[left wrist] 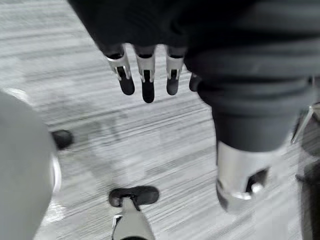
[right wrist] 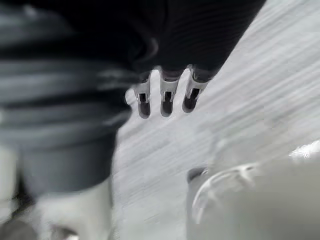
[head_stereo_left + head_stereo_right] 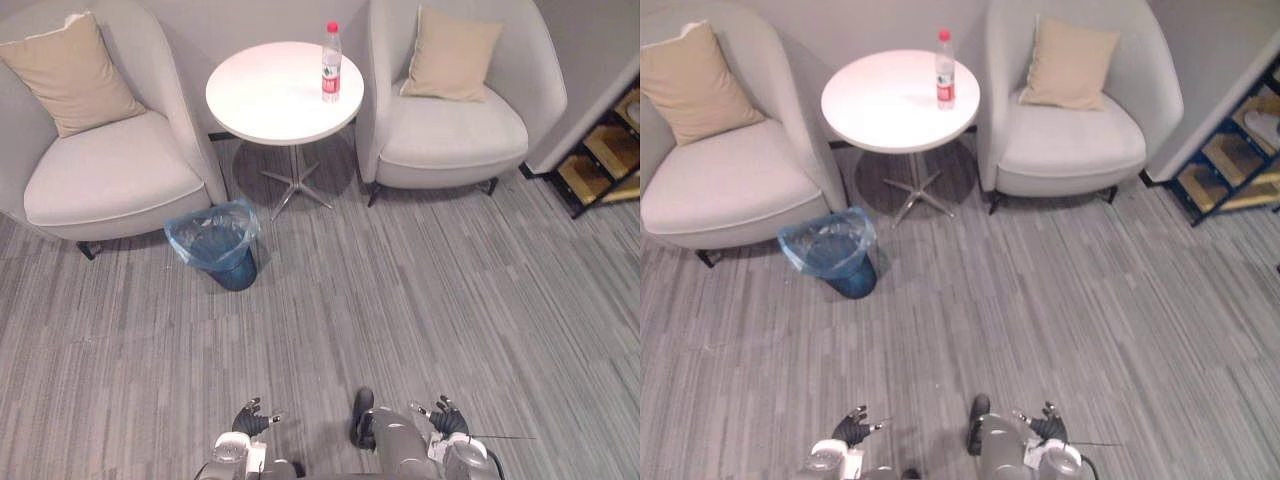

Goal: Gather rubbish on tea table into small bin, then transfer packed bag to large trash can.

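Clear plastic water bottle with red cap and label (image 3: 331, 65): the only rubbish in sight, upright near the far right edge of the tea table, well apart from both hands.
Armchairs: a pale grey upholstered left armchair (image 3: 100, 170) and a matching right armchair (image 3: 450, 135) flank the table, a tan cushion (image 3: 68, 75) on each.
Round white pedestal tea table (image 3: 260, 100): between the chairs, bare but for the bottle.
Small dark bin lined with a blue plastic bag (image 3: 214, 240): on the grey striped floor (image 3: 400, 300) by the left armchair, near the table's foot.
Left hand (image 3: 252, 418): low, fingers relaxed, holding nothing.
Right hand (image 3: 445, 415): likewise slack and empty.
Risk: the tall, light bottle would likely topple or roll off the rim if a reaching finger clips it. The loose liner could also slip as the bottle drops in.
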